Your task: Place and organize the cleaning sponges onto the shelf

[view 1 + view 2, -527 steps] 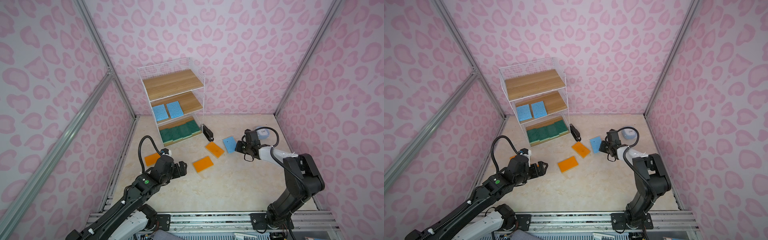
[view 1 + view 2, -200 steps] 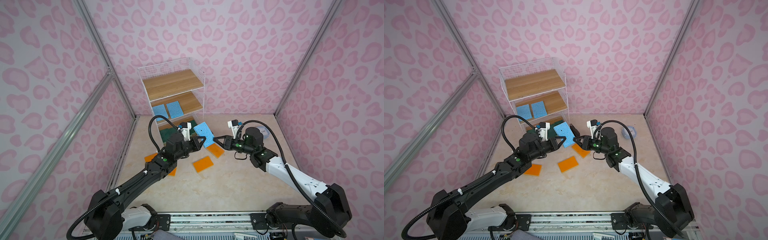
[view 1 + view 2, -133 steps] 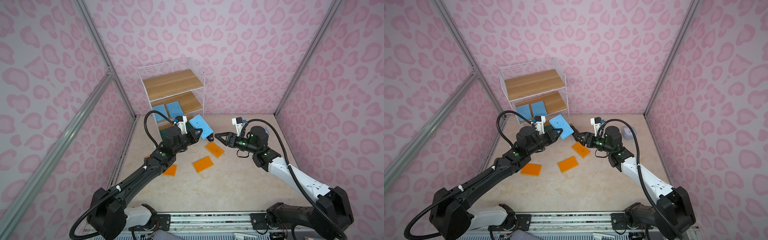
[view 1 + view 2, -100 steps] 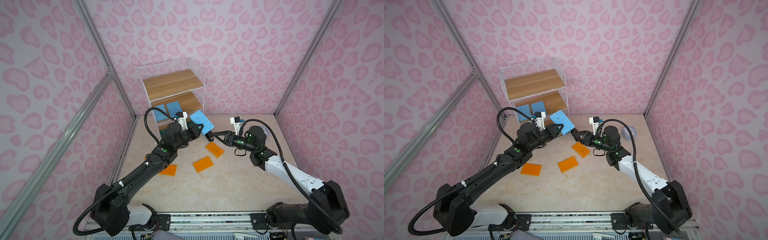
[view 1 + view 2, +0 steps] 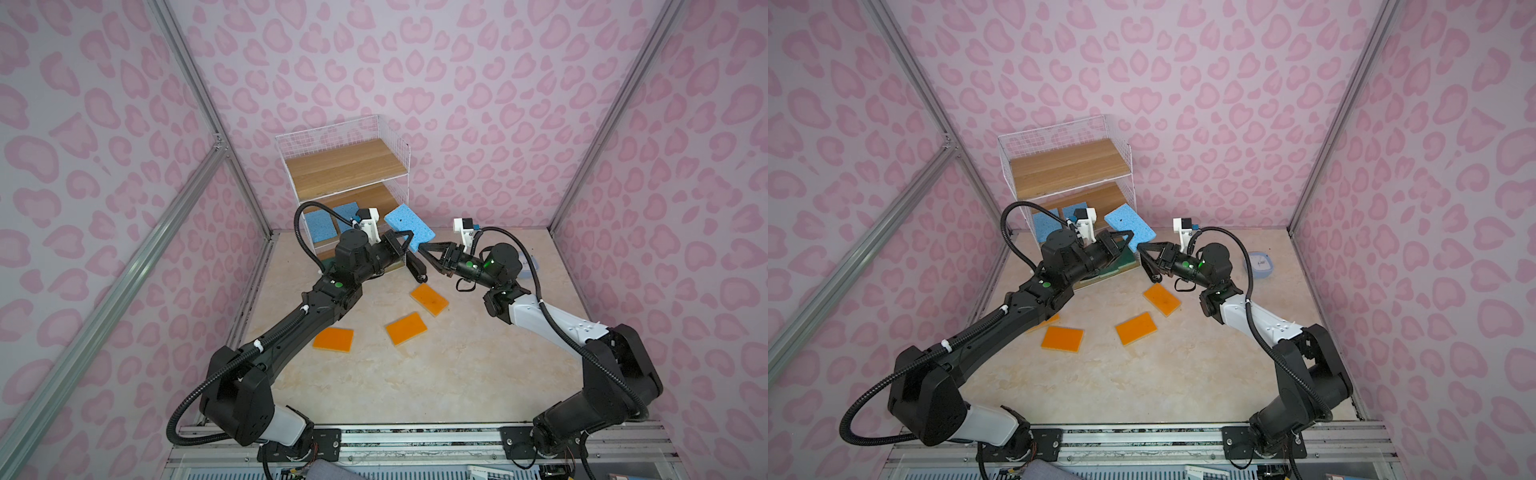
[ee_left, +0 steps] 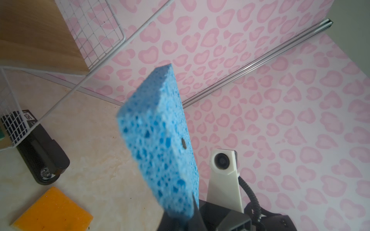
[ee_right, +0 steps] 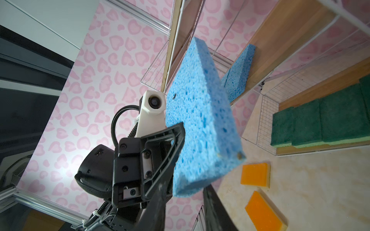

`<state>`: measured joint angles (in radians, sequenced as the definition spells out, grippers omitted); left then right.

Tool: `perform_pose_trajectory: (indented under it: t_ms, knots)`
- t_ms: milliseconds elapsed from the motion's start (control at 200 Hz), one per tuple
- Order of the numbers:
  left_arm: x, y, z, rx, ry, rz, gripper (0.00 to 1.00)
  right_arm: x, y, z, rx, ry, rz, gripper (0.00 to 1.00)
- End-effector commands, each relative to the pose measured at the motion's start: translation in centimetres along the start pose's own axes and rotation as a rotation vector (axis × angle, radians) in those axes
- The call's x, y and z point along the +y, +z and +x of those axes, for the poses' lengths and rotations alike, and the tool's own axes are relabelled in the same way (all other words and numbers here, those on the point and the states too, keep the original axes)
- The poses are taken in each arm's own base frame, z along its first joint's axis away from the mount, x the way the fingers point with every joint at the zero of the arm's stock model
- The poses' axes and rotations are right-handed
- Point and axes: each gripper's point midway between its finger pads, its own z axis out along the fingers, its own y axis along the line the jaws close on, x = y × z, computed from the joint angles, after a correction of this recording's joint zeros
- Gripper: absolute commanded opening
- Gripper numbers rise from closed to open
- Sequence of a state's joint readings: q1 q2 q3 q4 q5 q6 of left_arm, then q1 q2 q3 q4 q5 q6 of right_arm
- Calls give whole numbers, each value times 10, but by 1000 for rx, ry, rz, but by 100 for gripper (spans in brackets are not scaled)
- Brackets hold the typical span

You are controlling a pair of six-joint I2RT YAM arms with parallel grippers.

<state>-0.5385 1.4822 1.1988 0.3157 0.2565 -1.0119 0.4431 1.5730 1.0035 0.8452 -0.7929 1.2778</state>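
While gripped at one corner — blue sponge [image 5: 409, 226]: aloft, tilted, just beside front corner of the shelf [image 5: 345, 170];
Left gripper [image 5: 409, 241]: clamped on that sponge;
Right gripper [image 5: 426, 254]: jaws apart, either side of sponge's lower edge; contact cannot be told;
Tiers: two blue sponges [image 5: 322, 220] on middle; green sponges [image 7: 320, 120] on bottom;
Floor [image 5: 457, 374]: three orange sponges [image 5: 406, 328] loose — fourth orange sponge [image 5: 1047, 321] partly under left arm [image 5: 1000, 328]
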Motion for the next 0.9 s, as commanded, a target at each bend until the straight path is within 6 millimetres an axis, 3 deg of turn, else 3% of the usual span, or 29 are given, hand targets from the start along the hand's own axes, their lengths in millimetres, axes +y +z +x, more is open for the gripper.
perform_pose_trajectory:
  t_ms: [0, 420, 440, 540, 570, 600, 760, 895]
  knots:
    - [-14, 3, -9, -20, -6, 64, 4, 17, 0, -17, -51, -5, -84, 32]
    - [-16, 5, -13, -13, -8, 85, 5, 4, 9, -34, -89, 3, -53, 3]
    - [-16, 5, -13, -10, -7, 82, 10, 4, 9, -34, -90, 2, -51, 2]
    - [-16, 0, -12, -9, 25, 73, 59, 5, 6, -35, -99, -15, -31, 2]
    - [-18, -4, -13, -12, 37, 71, 82, 5, 5, -35, -101, -21, -23, 2]
    - [-18, -7, -13, -15, 51, 61, 99, 5, 5, -35, -103, -25, -15, 2]
    - [-3, -31, -4, -17, 97, -18, 98, 0, 5, -35, -109, -29, 9, 1]
    - [22, -68, 13, -29, 123, -98, 98, -5, 14, -35, -100, -38, 26, 1]
